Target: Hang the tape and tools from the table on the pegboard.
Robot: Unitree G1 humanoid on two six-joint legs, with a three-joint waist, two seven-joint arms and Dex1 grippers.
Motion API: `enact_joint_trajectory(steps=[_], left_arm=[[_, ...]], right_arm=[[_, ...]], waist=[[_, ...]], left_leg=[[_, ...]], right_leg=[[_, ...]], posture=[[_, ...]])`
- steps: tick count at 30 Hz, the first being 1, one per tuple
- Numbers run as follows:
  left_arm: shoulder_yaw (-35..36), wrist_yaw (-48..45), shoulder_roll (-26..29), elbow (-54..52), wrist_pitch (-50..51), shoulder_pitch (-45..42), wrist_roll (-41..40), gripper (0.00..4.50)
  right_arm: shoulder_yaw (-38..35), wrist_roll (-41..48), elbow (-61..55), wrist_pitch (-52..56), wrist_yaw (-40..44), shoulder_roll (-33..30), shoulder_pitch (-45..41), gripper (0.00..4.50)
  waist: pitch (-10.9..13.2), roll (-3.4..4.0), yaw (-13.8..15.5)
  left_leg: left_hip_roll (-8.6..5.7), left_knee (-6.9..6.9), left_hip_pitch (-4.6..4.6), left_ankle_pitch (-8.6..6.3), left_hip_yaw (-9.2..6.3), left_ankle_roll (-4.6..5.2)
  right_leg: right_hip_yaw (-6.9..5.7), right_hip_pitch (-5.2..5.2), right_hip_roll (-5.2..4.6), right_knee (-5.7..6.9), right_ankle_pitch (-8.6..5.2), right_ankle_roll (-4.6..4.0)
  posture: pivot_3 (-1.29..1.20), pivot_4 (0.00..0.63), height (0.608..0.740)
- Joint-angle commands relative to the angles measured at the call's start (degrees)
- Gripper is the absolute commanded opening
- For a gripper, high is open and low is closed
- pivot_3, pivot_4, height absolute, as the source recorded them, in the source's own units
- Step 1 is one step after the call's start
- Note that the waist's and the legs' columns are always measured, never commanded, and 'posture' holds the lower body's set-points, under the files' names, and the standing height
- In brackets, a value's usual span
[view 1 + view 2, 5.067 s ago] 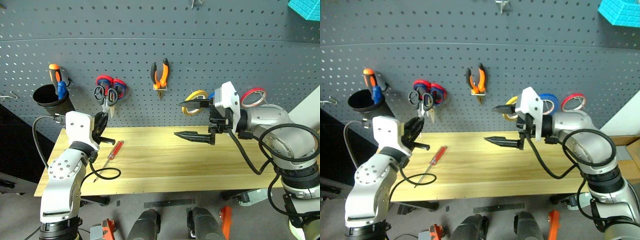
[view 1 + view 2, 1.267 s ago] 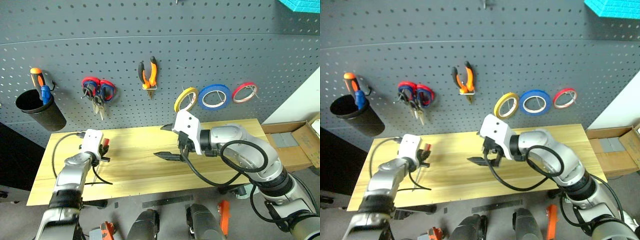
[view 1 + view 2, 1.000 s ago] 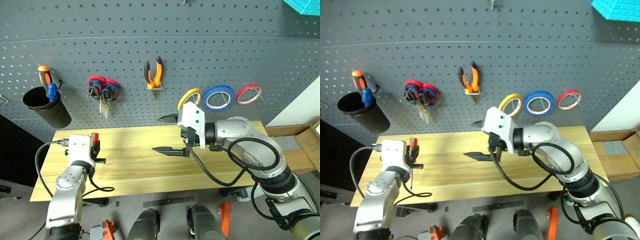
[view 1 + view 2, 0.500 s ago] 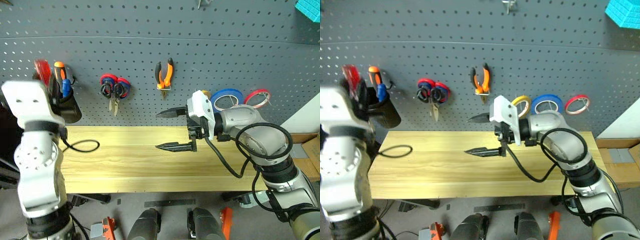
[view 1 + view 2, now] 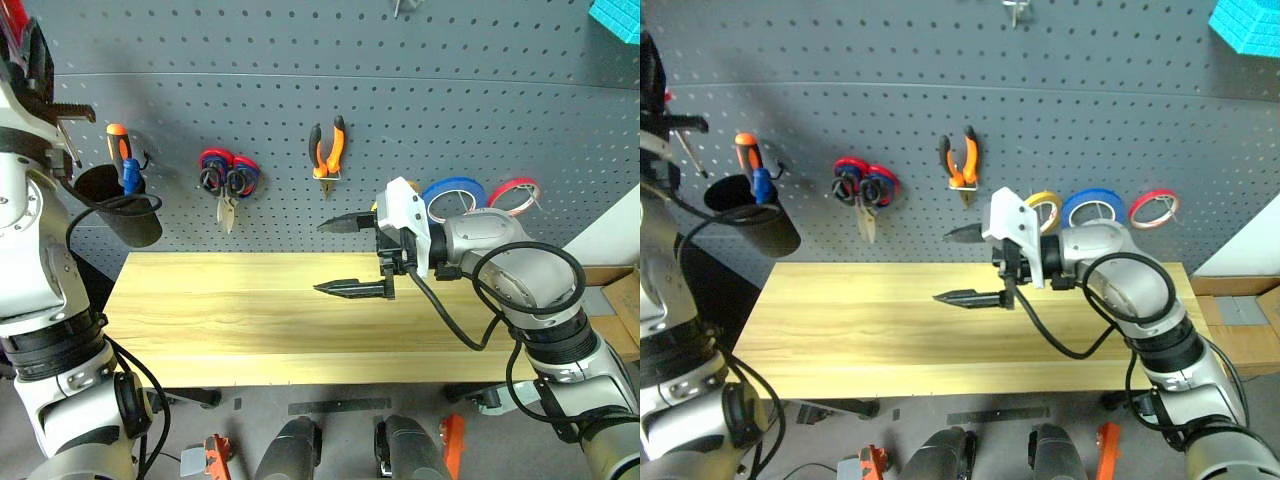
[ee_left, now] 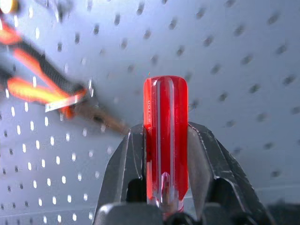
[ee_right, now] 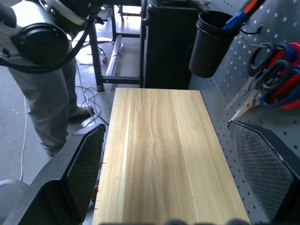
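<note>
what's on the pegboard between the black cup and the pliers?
Two pairs of scissors hang together there, one black-handled, one red-and-blue-handled, between the black cup and the pliers on the pegboard. Both head views show it.

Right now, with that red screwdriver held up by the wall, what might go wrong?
The left gripper pinches only the lower part of the red screwdriver handle, so it might slip out and drop before reaching the pegboard. Its place may be the black cup, which already holds an orange-and-blue screwdriver; the two could knock together going in.
</note>
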Motion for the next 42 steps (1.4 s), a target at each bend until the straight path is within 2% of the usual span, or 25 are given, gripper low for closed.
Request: enact_joint_trajectory(steps=[1, 5, 10, 20, 36, 37, 42], left_arm=[[0.83, -0.30, 1.03, 1.96, -5.01, -0.16, 0.18, 0.83], [0.05, 0.98, -1.33, 8.60, -11.99, 0.93, 0.79, 0.83], [-1.46, 1.22, -3.14, 11.23, -16.18, 1.18, 1.02, 0.83], [-0.32, 3.67, -3.94, 10.32, -16.90, 4.97, 0.76, 0.83], [-0.78, 5.09, -4.72, 9.79, -17.19, 6.42, 0.77, 0.83], [-0.91, 5.02, -4.79, 9.64, -17.20, 6.60, 0.71, 1.54], [-1.23, 5.56, -5.30, 8.85, -17.14, 6.98, 0.74, 3.24]], right_arm=[[-1.86, 0.71, -2.41, -0.08, -0.44, -0.32, 0.04, 4.50], [-1.72, 0.77, -2.52, -0.06, -0.54, -0.10, -0.30, 4.50], [-2.23, 2.16, -2.97, 1.06, -0.63, 0.23, -0.50, 4.50], [-6.62, 5.04, -1.90, 7.33, -8.21, 3.82, -1.83, 4.50], [-6.52, 5.01, -2.26, 6.58, -7.71, 3.60, -2.08, 4.50], [-6.48, 4.97, -2.28, 6.58, -7.63, 3.54, -2.10, 4.50], [-6.38, 4.67, -2.23, 6.44, -7.14, 3.20, -2.12, 4.50]], waist=[[-0.02, -0.04, -0.24], [-0.13, -0.08, -0.73], [-0.21, -0.20, -0.79], [-0.24, -0.23, -1.24], [-0.49, -0.30, -1.62], [-0.54, -0.32, -1.65], [-0.90, -0.41, -1.93]], left_leg=[[0.00, 0.01, 0.00, 0.00, 0.00, 0.00], [-0.01, 0.01, 0.01, 0.00, 0.01, 0.00], [-0.01, 0.06, 0.00, 0.01, 0.01, -0.01], [-0.01, 0.08, 0.01, 0.02, 0.04, -0.03], [-0.01, 0.12, 0.01, 0.03, 0.09, -0.04], [-0.01, 0.12, 0.01, 0.03, 0.09, -0.04], [-0.01, 0.15, 0.01, 0.03, 0.09, -0.04]], right_leg=[[0.00, -0.01, 0.00, 0.00, 0.00, 0.00], [0.01, 0.00, -0.02, 0.01, 0.01, 0.02], [0.01, 0.00, -0.01, 0.09, 0.01, 0.02], [0.05, -0.02, -0.03, 0.38, 0.02, 0.02], [0.08, -0.04, -0.03, 0.50, 0.02, 0.02], [0.08, -0.04, -0.03, 0.50, 0.02, 0.02], [0.09, -0.04, -0.03, 0.56, 0.02, 0.02]], posture=[[-0.05, 0.118, 0.740], [-0.05, 0.114, 0.740], [-0.06, 0.120, 0.740], [-0.06, 0.125, 0.740], [-0.06, 0.117, 0.740], [-0.06, 0.117, 0.740], [-0.06, 0.116, 0.740]])
